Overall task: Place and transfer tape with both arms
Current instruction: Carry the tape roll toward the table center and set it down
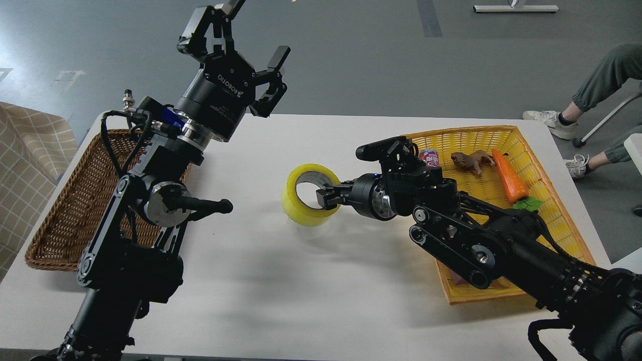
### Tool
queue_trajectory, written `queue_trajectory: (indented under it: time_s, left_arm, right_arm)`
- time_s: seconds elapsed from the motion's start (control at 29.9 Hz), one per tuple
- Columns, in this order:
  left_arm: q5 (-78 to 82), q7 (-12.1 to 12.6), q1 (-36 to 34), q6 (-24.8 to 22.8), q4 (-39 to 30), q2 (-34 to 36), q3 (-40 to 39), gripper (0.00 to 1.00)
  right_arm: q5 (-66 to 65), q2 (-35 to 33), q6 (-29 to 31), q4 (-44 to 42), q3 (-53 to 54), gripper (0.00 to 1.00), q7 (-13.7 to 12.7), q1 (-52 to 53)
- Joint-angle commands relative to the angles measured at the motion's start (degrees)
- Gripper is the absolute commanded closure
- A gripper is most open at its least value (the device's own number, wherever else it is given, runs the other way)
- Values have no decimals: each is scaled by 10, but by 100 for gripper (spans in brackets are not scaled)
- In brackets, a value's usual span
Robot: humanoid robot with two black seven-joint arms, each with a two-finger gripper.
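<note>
The right gripper [326, 196] is shown closed on the tape [310, 194], whose rim is pinched at the side nearest the wrist, with one finger inside the core and the other outside. The tape is held on edge, its open core turned toward the camera, at the middle of the white table [311, 301]; its lower rim is seen at or just above the tabletop, and contact cannot be told. A faint shadow is cast on the table directly below the roll. Behind this gripper, along the right arm [481, 245], the yellow tray [551, 210] is partly covered by the arm's links. In the tray, beyond the wrist, a small can [429, 156], a brown animal figure [471, 160] and an orange toy carrot [509, 175] with green leaves are laid side by side near the far rim. The left gripper [246, 50] is held high and well apart from the tape, above the far left part of the table; its fingers [278, 57] are spread wide and nothing is held between them. Below and behind it, beside the left arm [145, 200], a brown wicker basket [65, 215] is set at the table's left edge. Past the tray, off the table, a seated person's legs [597, 90] are visible on the grey floor.
</note>
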Motion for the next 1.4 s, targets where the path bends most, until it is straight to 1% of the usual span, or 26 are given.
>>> queue_trajectory:
  time_s: [0.0, 0.33, 0.47, 0.84, 0.87, 0.9, 0.94, 1.0, 1.04, 1.1, 1.17, 1.2, 1.24, 1.37]
  left_arm:
    - [0, 0, 0, 0, 0, 0, 0, 2]
    - [-3, -1, -1, 0, 0, 0, 0, 2]
    - [-3, -1, -1, 0, -1, 0, 0, 2]
    - [-2, -2, 0, 1, -1, 0, -1, 2]
    - [-3, -2, 0, 1, -1, 0, -1, 2]
    - [-3, -2, 0, 1, -1, 0, -1, 2]
    - [-3, -2, 0, 1, 0, 0, -1, 2]
    - [-3, -2, 0, 1, 0, 0, -1, 2]
    - [-3, -2, 0, 1, -1, 0, -1, 2]
    - [-3, -2, 0, 1, -1, 0, -1, 2]
    - [-3, -2, 0, 1, -1, 0, -1, 2]
    - [-3, -2, 0, 1, -1, 0, -1, 2]
    - [-3, -2, 0, 0, -1, 0, -1, 2]
    - [-3, -2, 0, -2, -2, 0, -1, 2]
  right_arm:
    - [-5, 1, 0, -16, -12, 100, -1, 4]
    - [-8, 1, 0, -44, -43, 100, -5, 6]
    - [-8, 1, 0, -60, -44, 100, -12, 13]
    - [4, 1, 0, -59, -32, 100, -9, -2]
    - [4, 1, 0, -60, -31, 97, -9, -2]
    - [4, 1, 0, -60, -31, 97, -9, -2]
    - [8, 1, 0, -60, -25, 87, -9, -2]
    - [27, 1, 0, -59, -23, 75, -9, -2]
    - [43, 1, 0, -56, -23, 70, -9, -2]
    - [63, 1, 0, -55, -23, 63, -9, -2]
    - [73, 1, -1, -55, -22, 63, -9, -2]
    - [79, 1, -18, -56, -22, 61, -7, -2]
    - [86, 1, -36, -54, -19, 53, -5, -5]
    - [114, 1, -68, -51, -12, 41, -4, -18]
